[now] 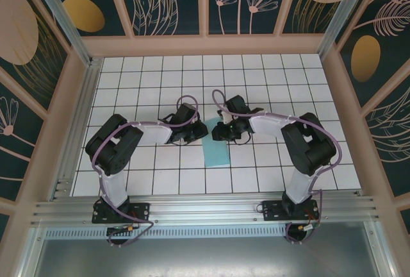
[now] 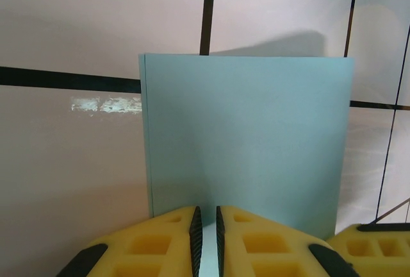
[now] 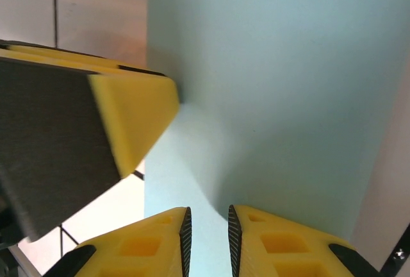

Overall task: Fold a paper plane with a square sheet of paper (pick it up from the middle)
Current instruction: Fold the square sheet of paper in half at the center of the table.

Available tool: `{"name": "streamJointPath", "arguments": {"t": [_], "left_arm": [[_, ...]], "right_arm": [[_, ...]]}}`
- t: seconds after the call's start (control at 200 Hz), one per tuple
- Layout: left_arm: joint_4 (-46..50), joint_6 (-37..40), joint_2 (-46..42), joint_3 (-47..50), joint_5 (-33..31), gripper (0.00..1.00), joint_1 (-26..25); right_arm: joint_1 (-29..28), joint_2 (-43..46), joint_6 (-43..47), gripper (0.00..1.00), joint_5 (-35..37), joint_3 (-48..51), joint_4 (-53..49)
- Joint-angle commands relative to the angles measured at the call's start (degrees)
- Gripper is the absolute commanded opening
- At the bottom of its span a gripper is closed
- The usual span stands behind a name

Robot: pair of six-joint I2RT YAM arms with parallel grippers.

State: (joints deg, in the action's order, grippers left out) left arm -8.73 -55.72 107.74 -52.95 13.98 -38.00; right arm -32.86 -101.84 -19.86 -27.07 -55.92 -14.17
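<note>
The square sheet of paper [image 1: 216, 151] is seen near the middle of the white gridded bench [image 1: 147, 84], between the two arms, as a light teal rectangle longer than wide. A second layer is visible along its left edge in the left wrist view [image 2: 246, 142]. Its far end is reached by both sets of jaws from opposite sides. The left jaws are part open at the paper's edge, yellow fingers [image 2: 166, 242] slightly apart. The right jaws are part open over the same sheet [image 3: 282, 97], paper showing through the narrow gap. The sheet rests on the bench
</note>
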Motion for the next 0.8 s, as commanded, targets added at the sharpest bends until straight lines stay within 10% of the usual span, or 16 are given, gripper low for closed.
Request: {"name": "streamJointPath", "arguments": {"t": [0.0, 0.796], "left_arm": [[6.6, 1.8, 4.9, 1.1, -4.6, 0.19, 0.2], [7.0, 2.5, 6.8, 1.3, -5.3, 0.18, 0.3]], "right_arm": [[1.2, -1.0, 0.5, 0.27, 0.3, -0.3, -1.8], [5.3, -1.2, -0.2, 0.27, -6.0, 6.3, 3.9]]}}
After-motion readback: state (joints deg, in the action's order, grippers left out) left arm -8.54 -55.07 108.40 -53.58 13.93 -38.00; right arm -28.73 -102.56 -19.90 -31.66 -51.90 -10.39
